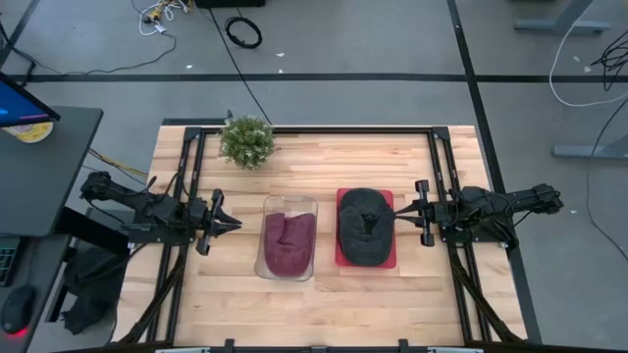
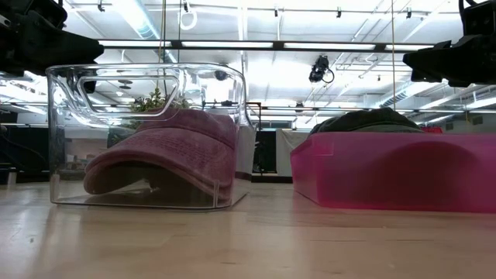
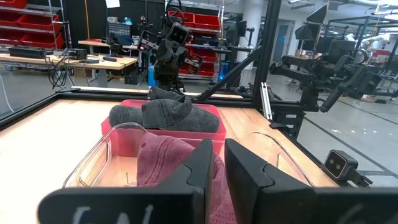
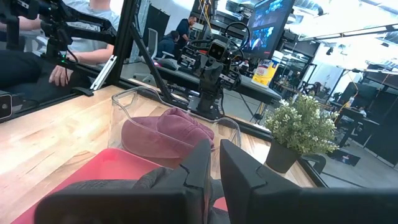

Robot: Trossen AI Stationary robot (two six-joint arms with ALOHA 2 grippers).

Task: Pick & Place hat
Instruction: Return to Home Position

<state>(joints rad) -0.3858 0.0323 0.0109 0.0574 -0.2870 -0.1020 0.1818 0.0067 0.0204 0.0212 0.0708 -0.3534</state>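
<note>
Red cap (image 1: 287,241) lies slumped in the transparent bin (image 1: 267,206) at mid-desk (image 1: 324,294); whether another hides under it, I can't tell. To its right, the black cap (image 1: 364,226) sits heaped in the red bin (image 1: 391,263), crown above the rim. The left tool (image 1: 234,224) hangs just left of the clear bin and the right tool (image 1: 399,208) just right of the red one, both closed on nothing. A potted plant (image 1: 247,140) stands at the far edge. My worry is that a low swing by the right arm could snag that raised crown or shove the bin.
</note>
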